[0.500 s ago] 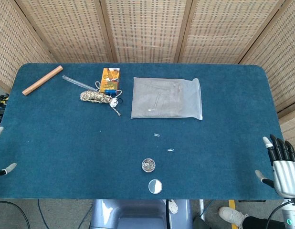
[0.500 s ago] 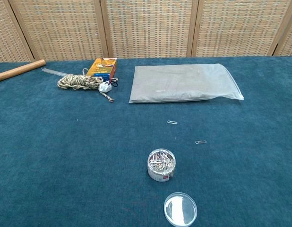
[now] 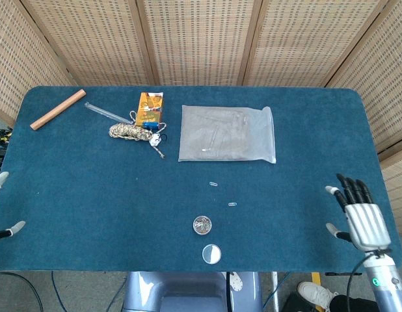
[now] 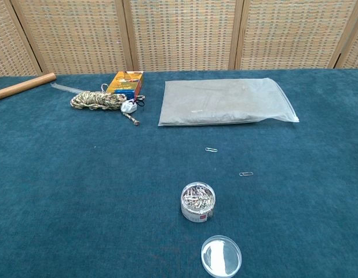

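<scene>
1. Head view — the right hand [image 3: 361,218] hovers over the right edge of the blue counter [image 3: 71,182], fingers spread and straight, holding nothing. The nearest thing to it is a flat plastic bag, well apart to its left.
2. At the far left edge only fingertips of the left hand [image 3: 2,205] show; whether it is released or clenched I cannot tell.
3. Near the front middle stands a small round jar of clips [image 3: 202,225], with its clear lid [image 3: 211,253] lying just beside it toward the front edge. Two loose clips lie between the jar and the flat plastic bag [image 3: 228,133].
4. At the back left sit a coiled rope [image 3: 131,132], an orange box [image 3: 150,108] touching it, a clear tube [image 3: 107,112] and a wooden stick [image 3: 57,109]. Nothing lies between the right hand and the clips.
5. Chest view — neither hand shows. The jar of clips [image 4: 197,202] stands open, the lid [image 4: 221,255] in front of it, the two clips [image 4: 245,174] [image 4: 211,150] farther back, then the plastic bag [image 4: 225,101], the rope [image 4: 101,101], the box [image 4: 125,83] and the stick [image 4: 24,86].
</scene>
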Motion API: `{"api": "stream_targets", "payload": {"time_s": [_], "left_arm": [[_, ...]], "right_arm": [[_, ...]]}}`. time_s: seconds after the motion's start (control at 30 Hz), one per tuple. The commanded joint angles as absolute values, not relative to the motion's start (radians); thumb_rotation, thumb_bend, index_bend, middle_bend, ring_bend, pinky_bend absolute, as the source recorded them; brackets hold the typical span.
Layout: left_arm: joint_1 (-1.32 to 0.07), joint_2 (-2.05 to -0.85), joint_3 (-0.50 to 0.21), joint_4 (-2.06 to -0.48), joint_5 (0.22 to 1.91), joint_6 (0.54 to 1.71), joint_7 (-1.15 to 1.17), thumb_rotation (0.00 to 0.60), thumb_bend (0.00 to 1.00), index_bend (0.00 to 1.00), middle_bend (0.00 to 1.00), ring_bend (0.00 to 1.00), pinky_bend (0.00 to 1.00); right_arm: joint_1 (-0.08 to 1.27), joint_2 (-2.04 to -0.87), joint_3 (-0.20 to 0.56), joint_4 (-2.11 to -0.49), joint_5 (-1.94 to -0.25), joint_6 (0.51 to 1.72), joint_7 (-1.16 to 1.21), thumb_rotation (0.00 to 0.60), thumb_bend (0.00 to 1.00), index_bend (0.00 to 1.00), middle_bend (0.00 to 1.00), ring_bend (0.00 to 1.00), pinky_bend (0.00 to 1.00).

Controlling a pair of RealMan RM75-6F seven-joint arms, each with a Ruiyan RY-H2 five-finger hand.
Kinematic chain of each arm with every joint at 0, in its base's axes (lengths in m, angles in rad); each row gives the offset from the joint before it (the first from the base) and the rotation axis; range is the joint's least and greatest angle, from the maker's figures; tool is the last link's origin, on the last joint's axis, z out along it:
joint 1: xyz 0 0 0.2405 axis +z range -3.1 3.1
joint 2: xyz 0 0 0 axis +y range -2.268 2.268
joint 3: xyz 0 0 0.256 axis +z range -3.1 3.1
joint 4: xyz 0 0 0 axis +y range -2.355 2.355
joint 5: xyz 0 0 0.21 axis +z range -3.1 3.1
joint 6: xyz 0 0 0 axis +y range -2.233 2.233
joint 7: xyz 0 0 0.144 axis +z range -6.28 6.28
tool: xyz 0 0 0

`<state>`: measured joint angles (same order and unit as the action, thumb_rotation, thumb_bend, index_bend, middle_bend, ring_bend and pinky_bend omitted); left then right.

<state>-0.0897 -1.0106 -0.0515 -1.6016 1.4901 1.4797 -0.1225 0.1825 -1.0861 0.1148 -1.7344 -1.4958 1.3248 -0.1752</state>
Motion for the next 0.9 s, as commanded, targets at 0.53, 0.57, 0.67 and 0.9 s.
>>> {"api": "stream_targets", "payload": {"time_s": [0.53,0.57,0.67,0.9], "left_arm": [[-0.12,-1.028,-0.068,-1.582,1.422,1.402,-0.098,0.6,0.0,0.0,0.0,0.0,0.0],[-0.122,-1.029,-0.068,-1.582,1.42,1.399,-0.097,0.6,0.0,0.0,0.0,0.0,0.0],[-0.126,-1.031,-0.069,-1.579,1.414,1.39,-0.095,0.6,0.0,0.0,0.0,0.0,0.0],[-0.13,-1.035,-0.069,-1.577,1.406,1.378,-0.09,0.6,0.0,0.0,0.0,0.0,0.0]], "right_arm": [[0.593,-1.326,0.214,-1.669,-1.16,0.868,-0.369,0.6,0.17,0.49,0.0,0.0,0.0],[0.604,-1.34,0.213,-1.663,-1.146,0.863,-0.381,0.6,0.18,0.49,0.0,0.0,0.0],[0.634,-1.381,0.207,-1.64,-1.111,0.853,-0.414,0.6,0.23,0.49,0.0,0.0,0.0],[0.693,-1.455,0.2,-1.588,-1.013,0.821,-0.46,0.6,0.29,0.49,0.0,0.0,0.0]]}}
